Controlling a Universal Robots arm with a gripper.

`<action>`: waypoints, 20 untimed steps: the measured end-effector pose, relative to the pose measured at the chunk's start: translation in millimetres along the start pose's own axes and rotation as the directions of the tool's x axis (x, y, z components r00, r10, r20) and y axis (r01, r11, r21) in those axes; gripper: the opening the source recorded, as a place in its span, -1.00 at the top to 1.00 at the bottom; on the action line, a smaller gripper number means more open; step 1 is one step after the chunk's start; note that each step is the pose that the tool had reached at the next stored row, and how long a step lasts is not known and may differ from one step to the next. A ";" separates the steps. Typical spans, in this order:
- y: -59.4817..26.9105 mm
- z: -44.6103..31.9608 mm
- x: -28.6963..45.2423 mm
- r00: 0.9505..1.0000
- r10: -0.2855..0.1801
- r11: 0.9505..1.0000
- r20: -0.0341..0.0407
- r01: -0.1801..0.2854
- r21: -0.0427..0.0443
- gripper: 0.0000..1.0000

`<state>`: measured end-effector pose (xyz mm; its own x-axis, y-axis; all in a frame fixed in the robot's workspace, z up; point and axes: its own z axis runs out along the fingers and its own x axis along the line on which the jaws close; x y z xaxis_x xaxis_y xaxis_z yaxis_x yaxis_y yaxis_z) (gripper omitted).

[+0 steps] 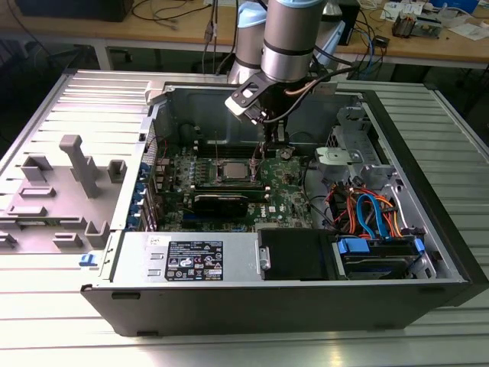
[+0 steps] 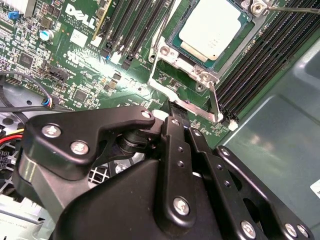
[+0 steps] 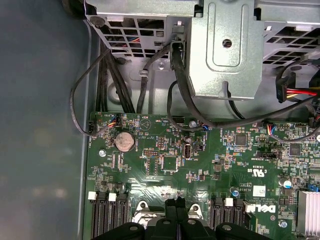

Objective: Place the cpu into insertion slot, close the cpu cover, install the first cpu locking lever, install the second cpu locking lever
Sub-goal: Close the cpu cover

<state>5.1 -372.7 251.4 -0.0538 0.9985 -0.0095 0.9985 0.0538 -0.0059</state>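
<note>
Gripper [image 2: 173, 109], fingers clenched together, poised at the near edge of the cover [image 2: 170, 62]; cpu [image 2: 210, 27] lies framed by it, just ahead. I judge the lever [image 2: 214, 101] beside me needs a steady, square push.

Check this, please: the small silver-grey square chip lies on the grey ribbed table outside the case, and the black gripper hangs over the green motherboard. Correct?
No: the second wrist view shows the small silver-grey square chip seated in the silver-rimmed square socket instead. The black gripper does hang over the green motherboard.

Memory slots [image 2: 270, 50] tight beside the cpu [image 2: 212, 27]
</note>
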 end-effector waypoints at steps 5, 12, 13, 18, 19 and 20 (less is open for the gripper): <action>-0.5 0.0 0.0 1.000 0.000 1.000 0.000 0.000 0.000 0.79; -4.4 0.4 0.2 1.000 0.000 1.000 0.000 0.000 0.001 0.79; -4.9 0.5 0.3 1.000 0.000 1.000 -0.001 0.000 0.002 0.79; -7.3 0.9 0.4 1.000 0.000 1.000 -0.001 0.000 0.003 0.79; -8.0 1.0 0.4 1.000 0.000 1.000 -0.001 0.000 0.004 0.79; -8.6 1.0 0.5 1.000 0.000 1.000 -0.001 0.000 0.004 0.79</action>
<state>-3.5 -372.7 250.4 -0.0538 0.9985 -0.0082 0.9985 0.0537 -0.0098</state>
